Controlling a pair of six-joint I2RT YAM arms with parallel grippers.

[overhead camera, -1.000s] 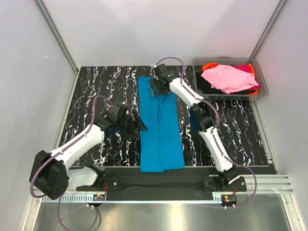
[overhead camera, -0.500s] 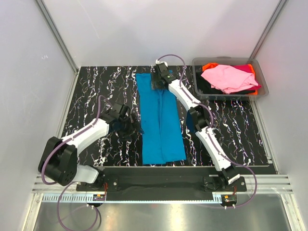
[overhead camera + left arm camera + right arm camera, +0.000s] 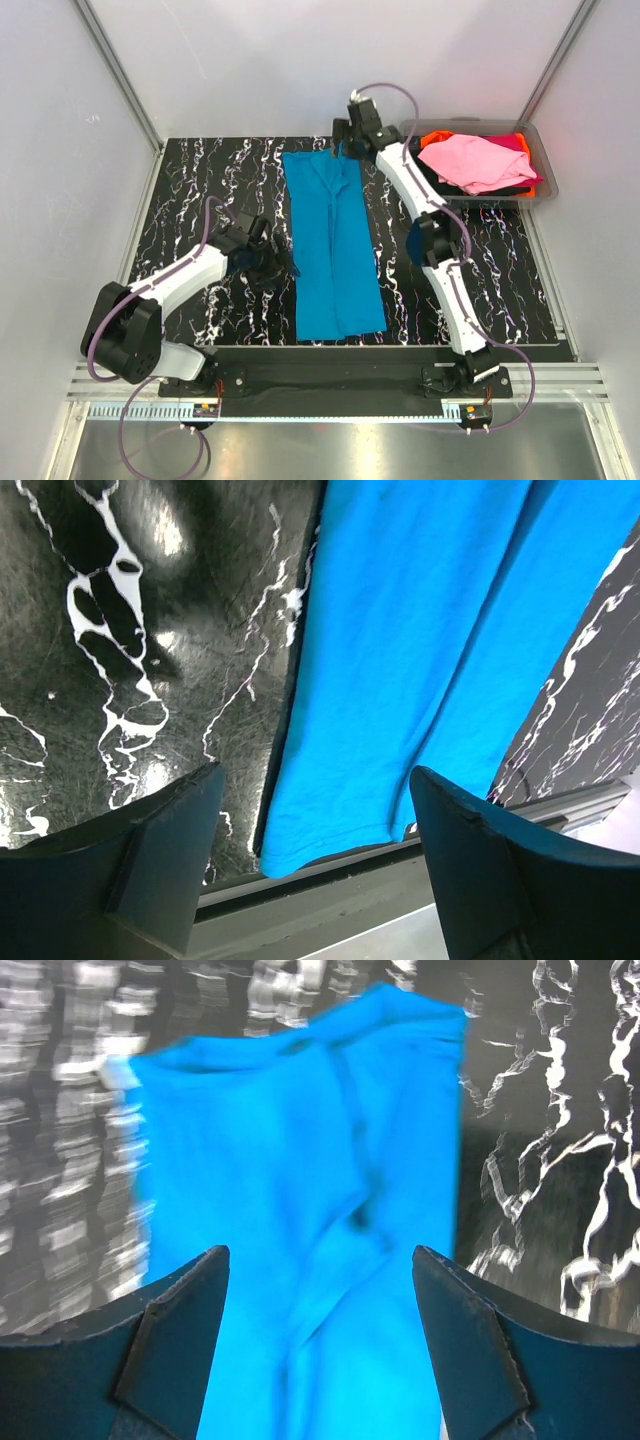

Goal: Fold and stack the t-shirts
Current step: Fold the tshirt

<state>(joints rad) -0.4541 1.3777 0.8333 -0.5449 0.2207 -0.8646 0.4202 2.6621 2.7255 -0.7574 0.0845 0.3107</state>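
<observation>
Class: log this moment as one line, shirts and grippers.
blue shirt: long folded strip on table | left gripper: open, beside its left edge | right gripper: open, over far end | pink shirt: in bin

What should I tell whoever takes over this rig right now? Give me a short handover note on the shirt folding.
Left gripper: open, empty, at the left edge of the turquoise t-shirt, towards its near end.
Right gripper: open, empty, over that shirt's far end.
Things: the turquoise t-shirt lies flat on the table as a long narrow strip, sides folded in. The pink t-shirt sits on top of the other t-shirts (orange, magenta, black) in the bin at the far right.
Done: the lengthwise folds.
Left: fold the strip crosswise, then fold and stack the binned shirts.
</observation>
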